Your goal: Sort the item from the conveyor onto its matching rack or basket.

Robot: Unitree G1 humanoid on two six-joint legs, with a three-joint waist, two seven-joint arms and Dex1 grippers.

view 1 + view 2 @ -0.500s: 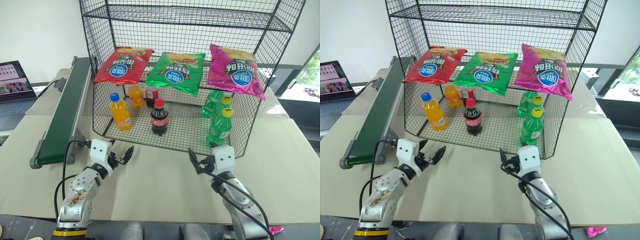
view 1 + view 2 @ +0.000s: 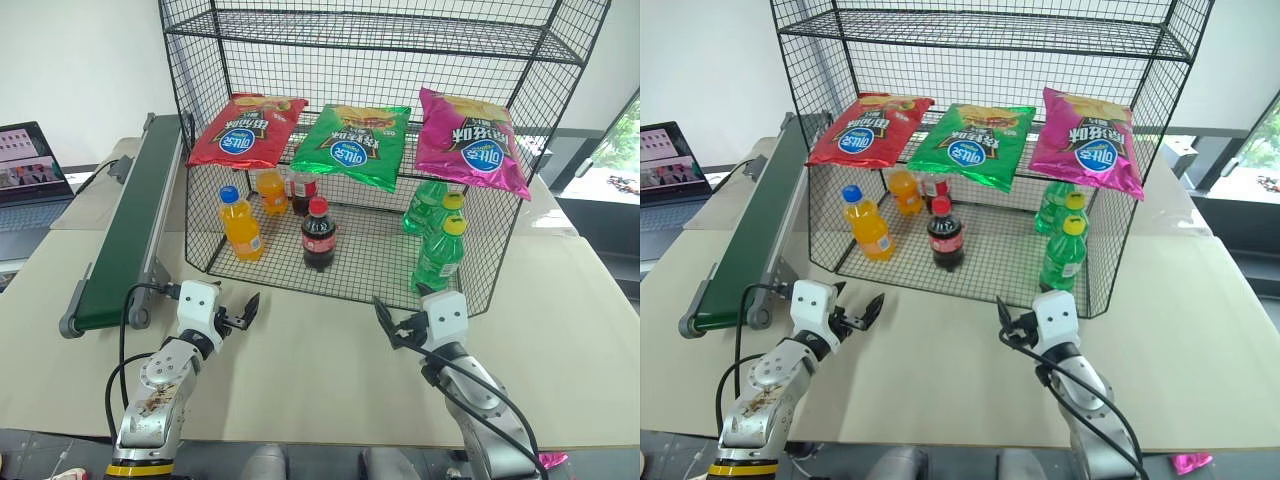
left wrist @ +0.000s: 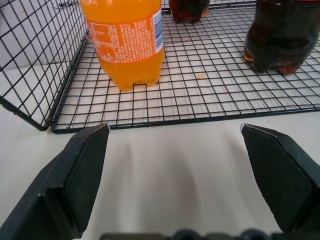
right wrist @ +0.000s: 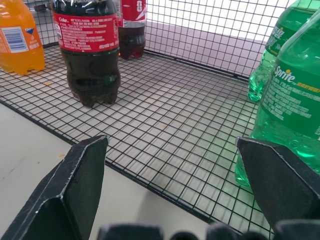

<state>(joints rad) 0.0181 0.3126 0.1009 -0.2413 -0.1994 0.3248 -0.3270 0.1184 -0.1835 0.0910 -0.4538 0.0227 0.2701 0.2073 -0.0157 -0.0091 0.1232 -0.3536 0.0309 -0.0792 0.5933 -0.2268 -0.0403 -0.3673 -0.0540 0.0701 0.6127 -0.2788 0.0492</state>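
Observation:
The item, an orange soda bottle (image 2: 240, 222) with a blue cap, stands upright at the front left of the bottom tier of the black wire rack (image 2: 200, 120); the left wrist view has it (image 3: 125, 45) just beyond the rack's front edge. My left gripper (image 2: 240, 312) hovers over the table in front of that corner, open and holding nothing. My right gripper (image 2: 392, 325) is also open and holding nothing, in front of the rack's right half. The dark green conveyor (image 2: 125, 230) runs along the rack's left side.
A cola bottle (image 2: 318, 234) with a red cap stands mid-tier, with another orange bottle (image 2: 271, 190) and a cola behind. Green bottles (image 2: 438, 250) stand at the right. Three chip bags (image 2: 350, 143) lie on the tier above. A laptop (image 2: 30, 165) sits far left.
My left gripper has drawn back a little from the rack's front edge, still open. The right gripper has hardly moved.

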